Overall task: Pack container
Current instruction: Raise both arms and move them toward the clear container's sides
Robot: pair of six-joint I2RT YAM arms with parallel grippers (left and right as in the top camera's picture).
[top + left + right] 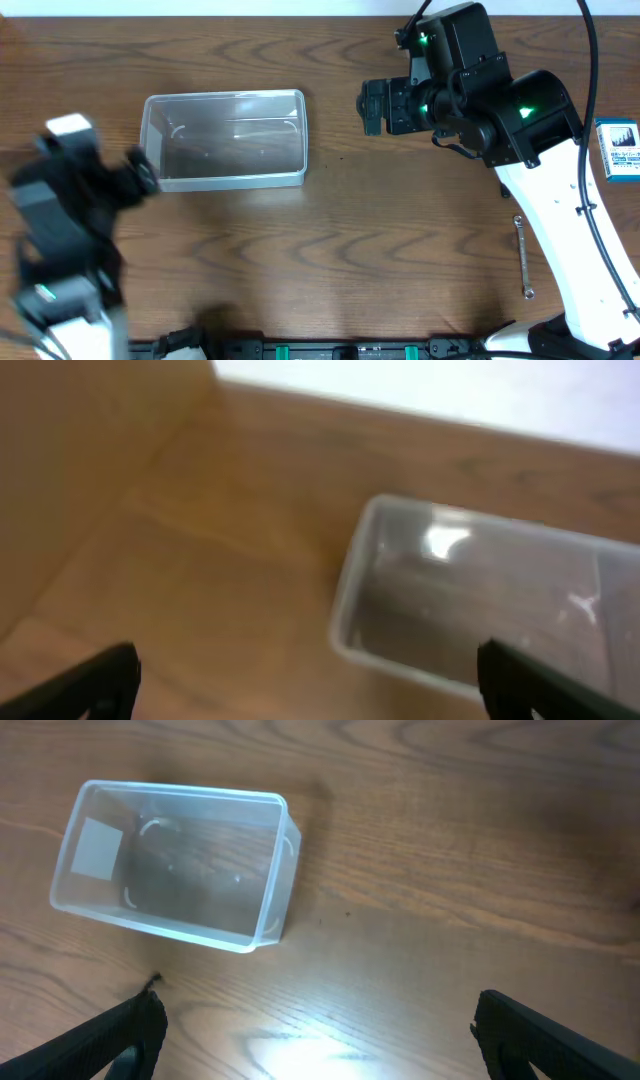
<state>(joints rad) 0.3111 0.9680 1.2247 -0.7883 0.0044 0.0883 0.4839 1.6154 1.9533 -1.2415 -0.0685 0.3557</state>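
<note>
plainly, nothing is packed yet: the container (228, 181) stands upright and empty on the wooden table (330, 250), left of centre and toward the far edge, its clear floor showing only wood grain and glare. the left gripper (305, 688) hangs just off the container's left end with its jaws spread wide and nothing between them (the overhead view of that arm is blurred, so its exact pose is hard to read). the right gripper (320, 1032) hovers above bare wood to the right of the container, apart from it, jaws likewise wide and empty. things that look like candidates for packing lie well away on the right side: a slim wrench (522, 256) flat on the table beside the right arm's white link, and a small blue-and-white box (618, 150) at the right edge. by my reading the task is at its very start. every pick and every placement is left to do, and the right arm seems better placed for both items, since each lies on its side.
</note>
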